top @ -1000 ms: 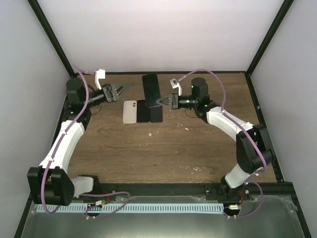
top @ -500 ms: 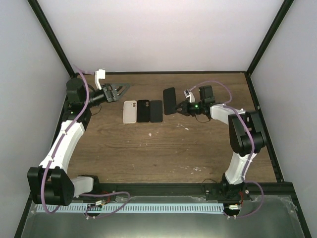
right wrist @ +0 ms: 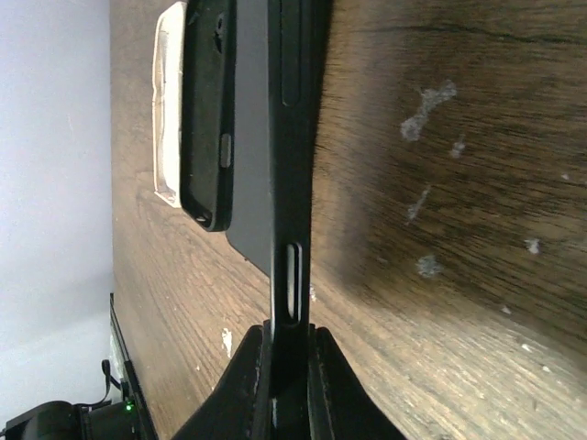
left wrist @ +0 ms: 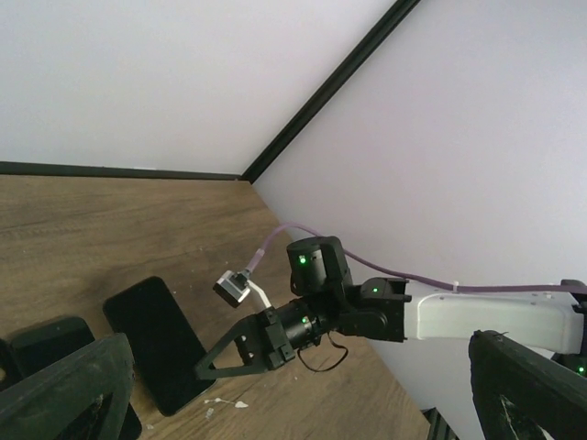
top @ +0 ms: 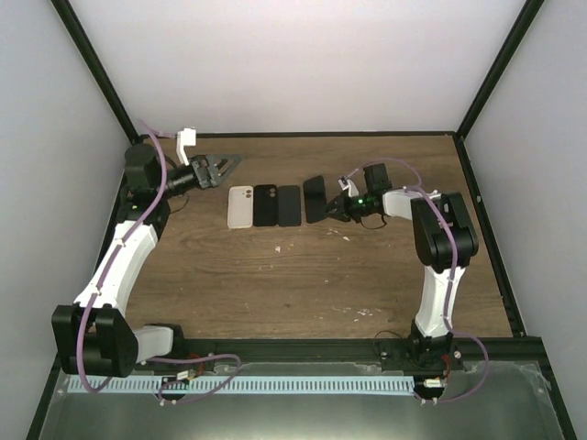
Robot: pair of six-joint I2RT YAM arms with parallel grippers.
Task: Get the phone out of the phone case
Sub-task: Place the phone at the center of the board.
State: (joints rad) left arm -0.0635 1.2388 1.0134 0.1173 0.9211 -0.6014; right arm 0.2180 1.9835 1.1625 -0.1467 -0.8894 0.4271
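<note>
Phone (right wrist: 284, 183) between right fingers (right wrist: 246, 380), lower and nearer the black case (top: 266, 205) than before

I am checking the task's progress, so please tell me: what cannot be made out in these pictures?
Black slab in the right fingers: right wrist view shows only its edge, top view is too small; phone or case is unclear.
Three flat items in a row: top view, too small to tell phones from cases.
Left fingers: left wrist view, blurred and cut off by the bottom edge.
</note>
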